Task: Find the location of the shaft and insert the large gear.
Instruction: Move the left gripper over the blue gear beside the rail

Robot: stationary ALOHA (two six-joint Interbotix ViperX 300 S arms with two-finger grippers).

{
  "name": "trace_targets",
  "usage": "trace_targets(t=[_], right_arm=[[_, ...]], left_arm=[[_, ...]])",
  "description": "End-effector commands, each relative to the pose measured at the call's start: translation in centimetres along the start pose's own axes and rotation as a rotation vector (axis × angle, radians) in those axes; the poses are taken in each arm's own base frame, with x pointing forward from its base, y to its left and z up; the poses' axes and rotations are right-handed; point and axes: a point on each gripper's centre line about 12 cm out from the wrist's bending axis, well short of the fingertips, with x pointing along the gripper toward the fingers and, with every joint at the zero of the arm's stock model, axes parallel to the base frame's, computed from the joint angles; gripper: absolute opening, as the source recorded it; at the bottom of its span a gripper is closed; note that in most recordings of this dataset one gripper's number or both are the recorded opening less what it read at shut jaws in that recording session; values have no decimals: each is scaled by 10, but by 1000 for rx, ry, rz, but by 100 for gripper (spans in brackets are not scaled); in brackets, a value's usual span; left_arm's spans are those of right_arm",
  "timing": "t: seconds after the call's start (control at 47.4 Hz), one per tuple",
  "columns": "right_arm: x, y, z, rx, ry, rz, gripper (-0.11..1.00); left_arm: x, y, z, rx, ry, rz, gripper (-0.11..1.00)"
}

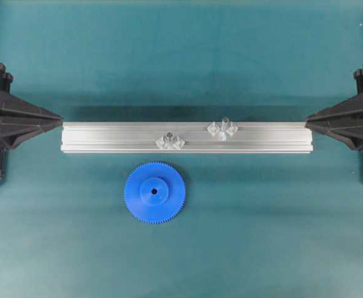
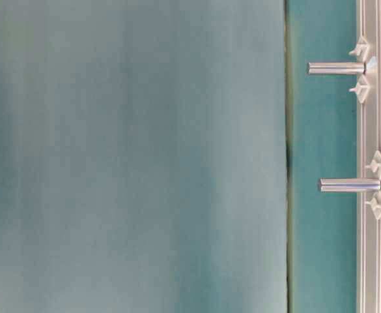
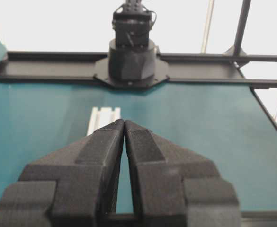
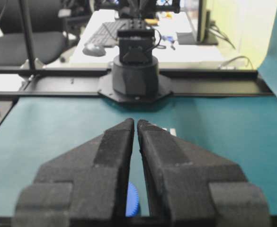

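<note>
Overhead view, bright blue large gear (image 1: 154, 192) (fine-toothed, hubbed), both grippers' jaws closed, empty.

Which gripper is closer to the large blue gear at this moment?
Left. The left gripper sits beyond the rail's left end, up-left of the large gear; the right gripper is farther, up-right.

overhead view: even, diffuse light; a soft shadow band lies on the teal table mat (image 1: 181, 56) along the far side of the silver aluminium rail (image 1: 187, 138), and a faint shadow sits under the bright blue toothed plastic disc gear (image 1: 154, 192). image slightly soft, corners darker. table-level view: most of the frame is a blurred, out-of-focus teal surface; two metal pegs (image 2: 337, 68) carry bright highlights. left wrist view: background blown out white behind the black frame bar (image 3: 48, 56). both wrist views: near black fingers (image 4: 119, 142) blurred.
</note>
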Motion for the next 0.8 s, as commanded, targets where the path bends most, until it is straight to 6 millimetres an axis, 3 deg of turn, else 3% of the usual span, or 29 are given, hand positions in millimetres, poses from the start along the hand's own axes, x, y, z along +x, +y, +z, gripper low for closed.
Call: trace_targets(t=[0.0, 0.084, 0.148, 0.295, 0.781], right_arm=[[4, -1, 5, -3, -5, -4, 16], [4, -1, -1, 12, 43, -8, 20], [4, -1, -6, 25, 87, -11, 12], [2, -2, -14, 53, 147, -15, 2], [-7, -4, -49, 109, 310, -36, 2]], left_arm=[[3, -2, -9, 2, 32, -13, 11], [6, -4, -12, -2, 54, -21, 10], [8, -5, -13, -2, 61, -25, 2], [14, -7, -15, -6, 97, -34, 0], [32, -14, -27, -73, 309, -50, 0]])
